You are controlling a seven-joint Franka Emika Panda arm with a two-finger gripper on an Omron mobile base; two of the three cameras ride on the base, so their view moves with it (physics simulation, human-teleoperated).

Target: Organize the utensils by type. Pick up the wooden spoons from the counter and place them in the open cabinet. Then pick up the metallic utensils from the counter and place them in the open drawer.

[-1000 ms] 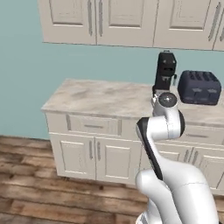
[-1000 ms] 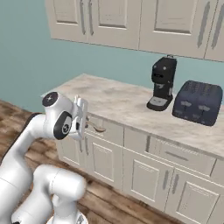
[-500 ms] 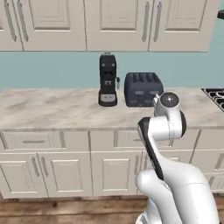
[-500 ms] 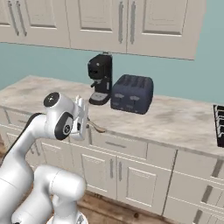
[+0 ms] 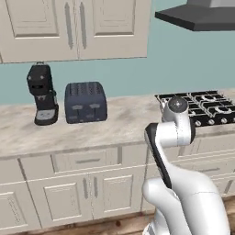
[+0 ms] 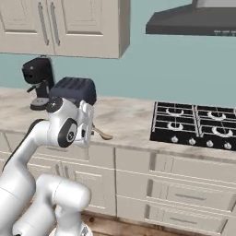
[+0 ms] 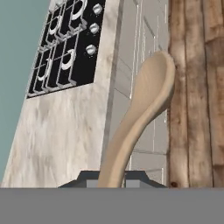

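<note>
My gripper [image 6: 90,128] is shut on a pale tan wooden spoon [image 6: 102,134], one of the wooden spoons, held in front of the counter's edge. In the hand view the spoon [image 7: 144,109] rises from between my fingertips [image 7: 89,176], its bowl pointing out over the grey cabinet fronts and the wooden floor. The beige marbled counter [image 5: 121,121] runs across both base views [image 6: 124,115] and along the left of the hand view [image 7: 61,131]. The open cabinet, the open drawer and the metallic utensils are out of view.
A black coffee machine [image 5: 42,94] and a dark toaster [image 5: 85,102] stand on the counter to the left. A black gas stove [image 6: 198,124] lies to the right under a range hood [image 5: 202,16]. Shut wall cabinets [image 5: 73,27] hang above.
The whole picture has shifted: the base has driven right along the counter, so coffee machine and toaster slid left and the stove came into view. The spoon stays in my grip.
</note>
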